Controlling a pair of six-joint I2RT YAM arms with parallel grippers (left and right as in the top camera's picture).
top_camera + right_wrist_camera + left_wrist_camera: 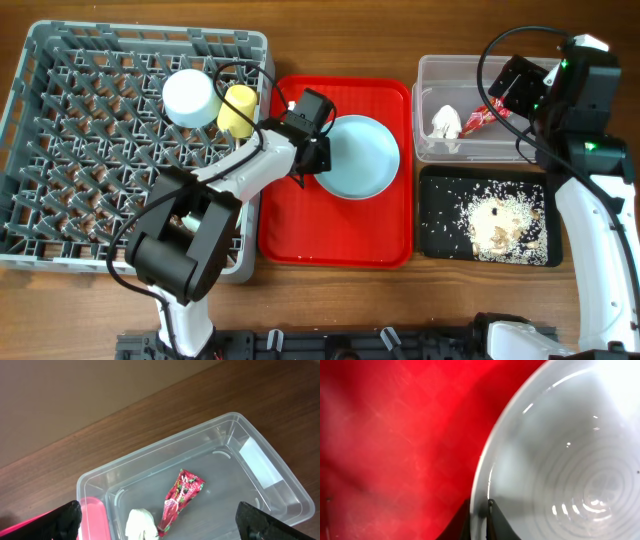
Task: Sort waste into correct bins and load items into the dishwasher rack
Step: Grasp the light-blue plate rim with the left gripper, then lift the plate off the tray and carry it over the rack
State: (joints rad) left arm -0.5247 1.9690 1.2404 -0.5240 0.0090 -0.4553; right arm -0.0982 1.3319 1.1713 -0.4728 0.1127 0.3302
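Left hand [480,515]: jaws closed to a narrow gap on the left rim of the light blue plate [365,155], one finger above the rim and one under it. The plate lies on the red serving tray [300,235]. It is too flat to be taken anywhere but by its edge, which accounts for the pinch at the rim. Whether it has lifted clear of the tray cannot be told.

Right hand [505,95]: fully spread and holding nothing, with its fingers [65,520] at the far corners of the wrist view. It hangs over the clear tub [280,485], at the back right of the desk [330,310].

Waste:
- One crumpled napkin [141,525] and one red wrapper [182,492] lie touching on the tub floor.
- The rice scraps [490,220] are scattered in the black tray [432,180], too many to count. The tray sits just in front of the tub.
- Dry rubbish is in one bin and food in the other, so the sorting appears complete. No waste is seen elsewhere.

Dishwasher rack [60,45], left of the red tray:
- It holds one light blue bowl [190,95], apparently mouth down.
- One yellow cup [238,108] lies on its side against the bowl.
- Both are in the back right corner, which leaves most of the pegs free.

Count: two bins, one rack, one plate, two bowls, one cup. A green bowl is partly in view in the rack, under the left arm; no spoon or fork is in view.

Judgement: the plate is the item in hand, and the rack is its likely destination. A thin, glossy rim held this way could slip or swing
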